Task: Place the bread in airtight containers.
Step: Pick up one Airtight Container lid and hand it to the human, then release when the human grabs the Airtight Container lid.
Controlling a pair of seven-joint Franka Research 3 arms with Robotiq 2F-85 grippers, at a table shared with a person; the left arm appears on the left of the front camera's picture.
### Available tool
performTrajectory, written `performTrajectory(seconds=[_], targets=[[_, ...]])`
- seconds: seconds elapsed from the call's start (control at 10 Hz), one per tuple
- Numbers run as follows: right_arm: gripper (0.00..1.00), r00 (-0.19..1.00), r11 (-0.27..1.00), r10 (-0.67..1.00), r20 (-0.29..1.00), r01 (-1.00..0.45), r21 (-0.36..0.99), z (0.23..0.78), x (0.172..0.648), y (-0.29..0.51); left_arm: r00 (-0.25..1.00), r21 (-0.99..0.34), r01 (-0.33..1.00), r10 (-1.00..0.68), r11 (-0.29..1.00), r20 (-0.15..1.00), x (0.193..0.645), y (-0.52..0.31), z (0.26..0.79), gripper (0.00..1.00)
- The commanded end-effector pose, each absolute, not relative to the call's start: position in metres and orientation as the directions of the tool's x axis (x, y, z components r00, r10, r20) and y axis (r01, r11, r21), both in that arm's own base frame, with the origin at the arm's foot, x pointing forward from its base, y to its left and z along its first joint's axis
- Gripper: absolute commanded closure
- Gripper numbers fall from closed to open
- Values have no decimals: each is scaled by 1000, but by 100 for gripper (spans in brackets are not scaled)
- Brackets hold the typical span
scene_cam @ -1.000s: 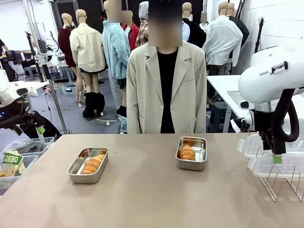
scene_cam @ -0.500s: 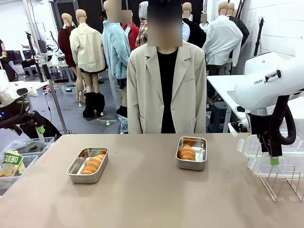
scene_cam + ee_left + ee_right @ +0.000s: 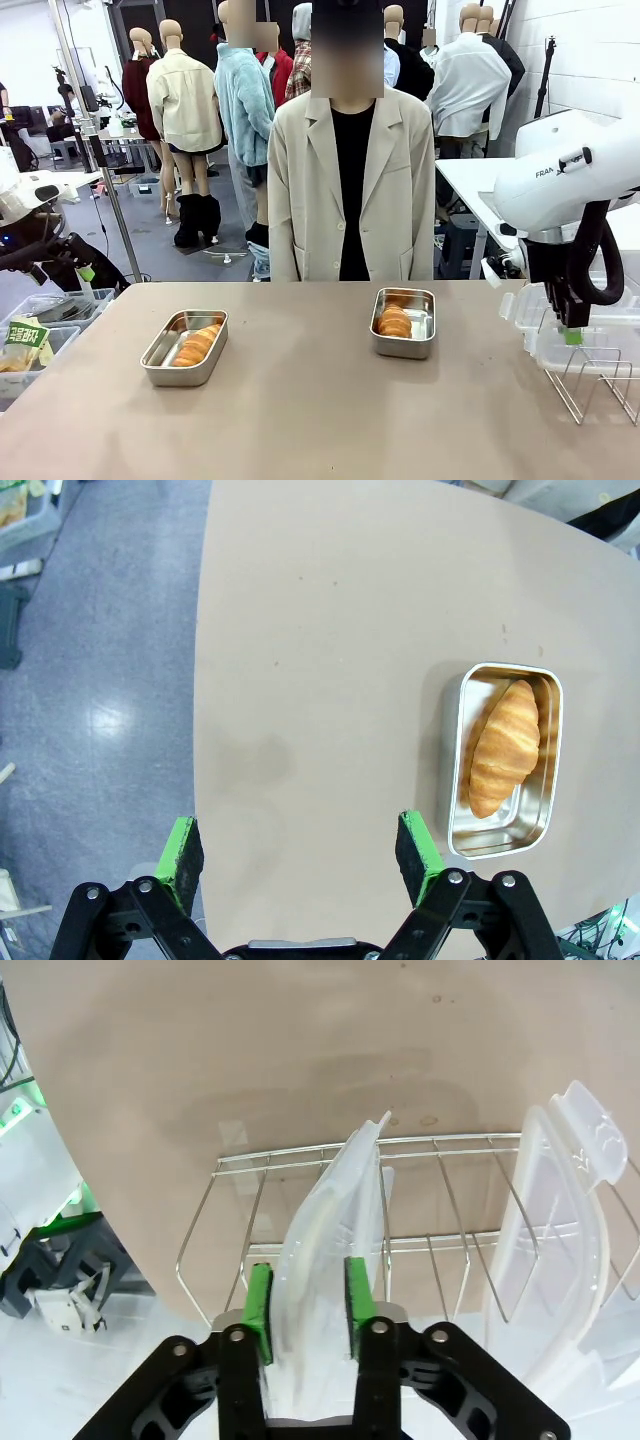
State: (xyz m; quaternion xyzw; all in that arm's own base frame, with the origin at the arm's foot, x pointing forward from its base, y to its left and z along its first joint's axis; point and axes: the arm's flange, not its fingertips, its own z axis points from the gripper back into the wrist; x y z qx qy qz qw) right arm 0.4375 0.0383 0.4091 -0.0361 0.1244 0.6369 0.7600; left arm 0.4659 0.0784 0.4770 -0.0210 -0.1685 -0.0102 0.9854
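right pincer (image 3: 308,1282) lowered, clamping clear lid (image 3: 335,1200) in wire rack (image 3: 450,1143) | left pincer (image 3: 300,852) open

A: What colour is the bread (image 3: 197,344)?
B: Golden-orange, ridged with paler bands. The containers (image 3: 180,377) are shiny silver steel.
A: The table (image 3: 300,420)?
B: Plain dull tan.
A: And the grippers?
B: The left gripper (image 3: 298,850) and right gripper (image 3: 308,1295) are black with bright green pads (image 3: 260,1300). The lid (image 3: 330,1210) is clear, faintly milky; the wire rack (image 3: 300,1154) is silver. The person's jacket (image 3: 295,200) is beige — black top beneath.
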Motion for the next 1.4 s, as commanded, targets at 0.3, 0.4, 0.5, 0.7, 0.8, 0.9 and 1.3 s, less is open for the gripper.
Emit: performTrajectory(seconds=[0.3, 0.4, 0.5, 0.7, 0.8, 0.9, 1.3], targets=[[100, 179, 202, 946, -272, -978, 60, 417, 434, 40, 944, -32, 28, -16, 999, 331, 466, 81, 479, 0], [100, 176, 200, 946, -272, -978, 61, 418, 433, 41, 944, -32, 28, -16, 999, 331, 466, 81, 479, 0], [100, 177, 200, 946, -273, -978, 59, 422, 431, 43, 944, -32, 28, -16, 999, 331, 466, 81, 479, 0], [100, 167, 186, 948, -270, -982, 45, 432, 423, 46, 944, -32, 28, -16, 999, 331, 466, 81, 479, 0], [100, 162, 176, 950, -265, -984, 30, 437, 421, 47, 944, -32, 28, -16, 999, 331, 466, 81, 479, 0], [100, 161, 172, 950, -267, -985, 19, 441, 420, 48, 944, -32, 28, -16, 999, 331, 466, 81, 479, 0], [100, 162, 136, 964, -209, -982, -134, 509, 381, 63, 944, -32, 28, -16, 999, 331, 466, 81, 479, 0]])
